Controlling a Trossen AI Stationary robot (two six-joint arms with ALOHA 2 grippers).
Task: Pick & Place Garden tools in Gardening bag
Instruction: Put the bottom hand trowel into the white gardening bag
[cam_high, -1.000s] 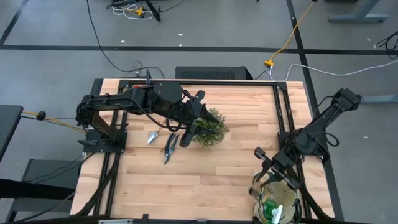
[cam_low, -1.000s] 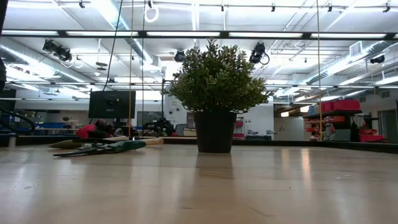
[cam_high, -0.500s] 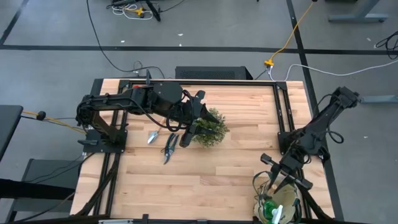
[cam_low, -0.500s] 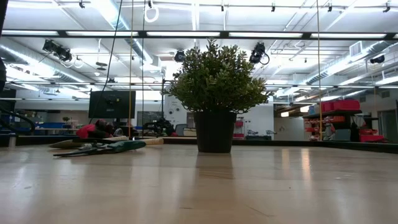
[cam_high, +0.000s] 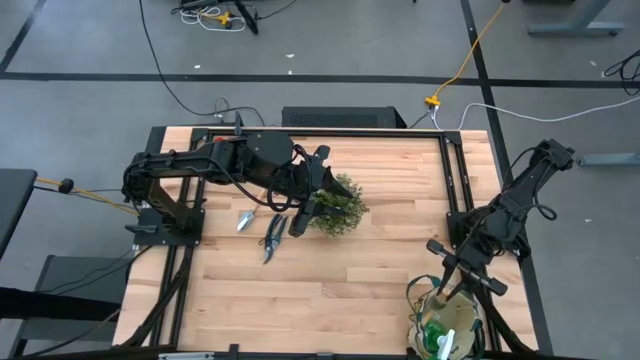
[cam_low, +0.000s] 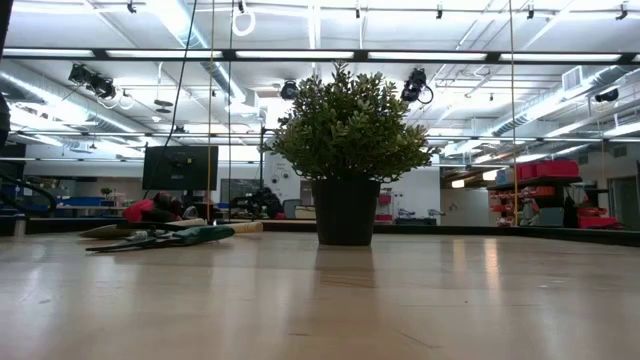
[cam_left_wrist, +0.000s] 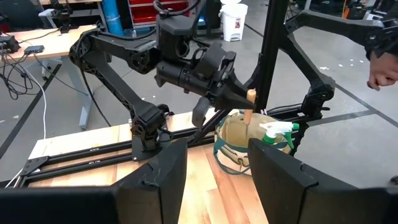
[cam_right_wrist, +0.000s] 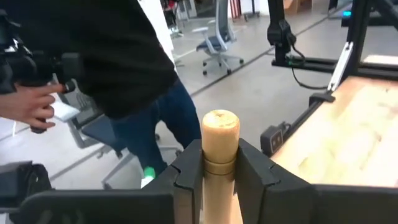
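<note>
Right tool (cam_right_wrist: 221, 168) is gripping a wooden handle (cam_right_wrist: 220, 149) over the bag (cam_high: 445, 320); left tool (cam_left_wrist: 214, 165) is hovering open by the plant (cam_high: 337, 205).

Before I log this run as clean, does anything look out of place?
Nothing stands out. The plant stands upright, the shears and trowel lie flat beside it, and the right gripper holds a wooden-handled tool over the gardening bag.

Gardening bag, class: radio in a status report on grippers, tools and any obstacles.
Right gripper shut on wooden handle over bag. Left gripper open beside plant. Shears, trowel on table.
</note>
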